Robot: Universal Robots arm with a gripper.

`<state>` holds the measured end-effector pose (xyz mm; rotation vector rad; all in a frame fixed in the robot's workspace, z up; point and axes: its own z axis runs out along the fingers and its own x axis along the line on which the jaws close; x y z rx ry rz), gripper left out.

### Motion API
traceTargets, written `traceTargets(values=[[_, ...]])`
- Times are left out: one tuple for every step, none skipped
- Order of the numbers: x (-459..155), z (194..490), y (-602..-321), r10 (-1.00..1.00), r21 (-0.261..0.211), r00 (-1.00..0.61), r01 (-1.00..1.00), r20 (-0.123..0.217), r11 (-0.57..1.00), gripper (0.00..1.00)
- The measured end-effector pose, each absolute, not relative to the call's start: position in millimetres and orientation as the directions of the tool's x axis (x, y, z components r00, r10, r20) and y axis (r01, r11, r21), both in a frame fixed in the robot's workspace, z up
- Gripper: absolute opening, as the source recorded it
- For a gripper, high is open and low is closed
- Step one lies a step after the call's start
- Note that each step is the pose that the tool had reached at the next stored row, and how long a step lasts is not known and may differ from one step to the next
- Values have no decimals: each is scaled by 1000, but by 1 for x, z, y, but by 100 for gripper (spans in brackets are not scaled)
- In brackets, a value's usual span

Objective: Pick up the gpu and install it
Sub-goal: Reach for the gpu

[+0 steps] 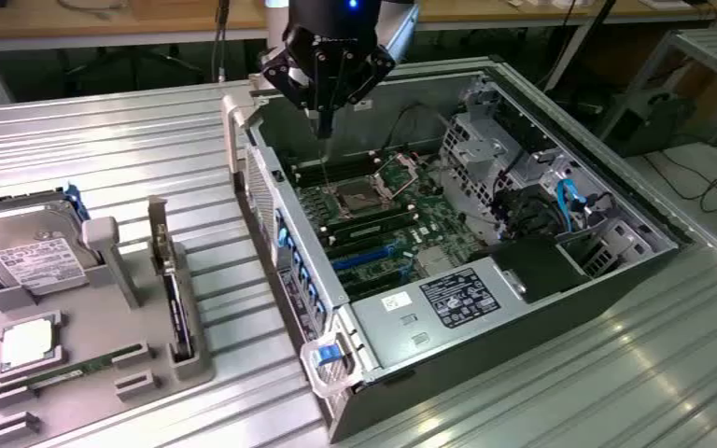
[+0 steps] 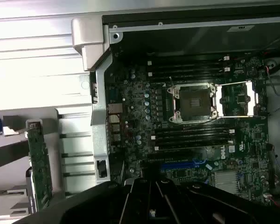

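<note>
In the exterior view, the pincer (image 1: 324, 126) hangs above the far end of an open computer case (image 1: 287, 271), over the upper edge of the motherboard (image 1: 377, 219). Its fingers are pressed together and hold nothing. The processor socket (image 1: 361, 196) lies just below and in front of the fingertips, with black memory slots on either side. The gpu (image 1: 175, 308) stands on its long edge in a slot of a grey tray (image 1: 97, 317) on the ribbed metal counter (image 1: 109, 140), at the exterior view's left and well apart from the pincer. Its silver bracket points away from the camera. The same tray carries a hard drive (image 1: 29, 252), a processor chip (image 1: 29, 341) and a memory stick (image 1: 72, 371). The tall side wall of the case stands between the pincer and the tray. In the wrist view, the dark body of the pincer (image 2: 149, 207) sits over the motherboard (image 2: 140, 107), close to a blue expansion slot (image 2: 182, 164) and with the processor socket (image 2: 193, 102) beyond it. The gpu (image 2: 39, 170) appears outside the case wall (image 2: 99, 93), upright in the tray, touched by nothing.
</note>
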<state>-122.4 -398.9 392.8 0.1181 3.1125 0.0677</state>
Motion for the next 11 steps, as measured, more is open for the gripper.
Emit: traceTargets(values=[[-126,393,-399,76,44,-997,75,-24,996,11],[-134,393,-399,76,44,-997,75,-24,996,11],[-139,393,-399,76,44,-997,75,-23,996,11],[-144,393,-399,76,44,-997,75,-22,996,11],[-149,393,-399,76,44,-997,75,-22,996,11],[-150,392,-399,76,44,-997,75,-22,996,11],[-152,393,-399,76,44,-997,75,-21,996,11],[-154,392,-399,76,44,-997,75,-21,996,11],[-156,392,-399,76,44,-997,75,-21,996,11],[-158,392,-399,76,44,-997,75,-21,996,11],[-160,392,-399,76,44,-997,75,-21,996,11]])
